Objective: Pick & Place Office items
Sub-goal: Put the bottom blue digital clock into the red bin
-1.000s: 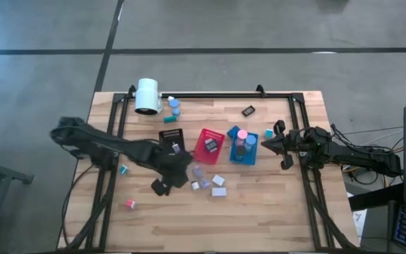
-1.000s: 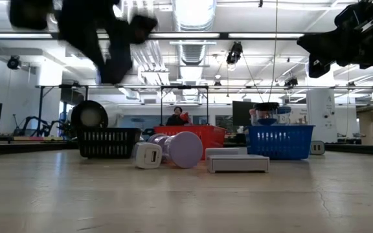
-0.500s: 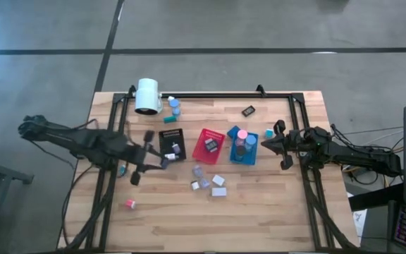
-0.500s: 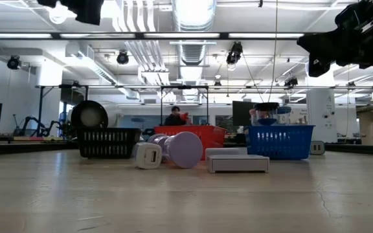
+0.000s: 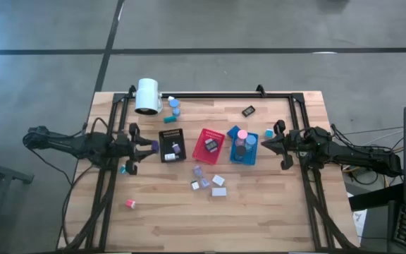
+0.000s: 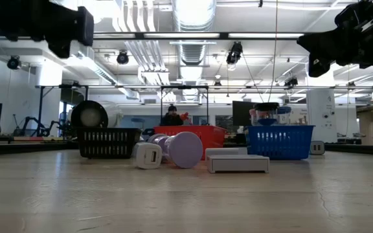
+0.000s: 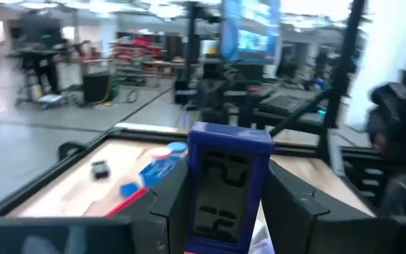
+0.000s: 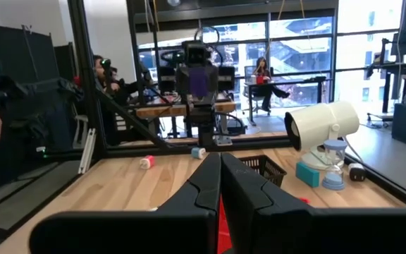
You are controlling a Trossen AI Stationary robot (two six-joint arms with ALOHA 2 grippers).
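Left pincer pulled back w/ lavender block gripped; right pincer shut, empty; wood table.

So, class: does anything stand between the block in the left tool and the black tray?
Nothing visible does. The left tool, gripping the purple block, hangs right beside the black tray, with no item between them.

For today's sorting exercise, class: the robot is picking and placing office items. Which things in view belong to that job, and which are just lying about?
Belongs to the job:
- lavender block held in the left gripper
- loose white blocks
- pink cap
- small black piece
- black tray, red tray, blue tray

Just lying about:
- big white cylinder
- right gripper, waiting, jaws shut
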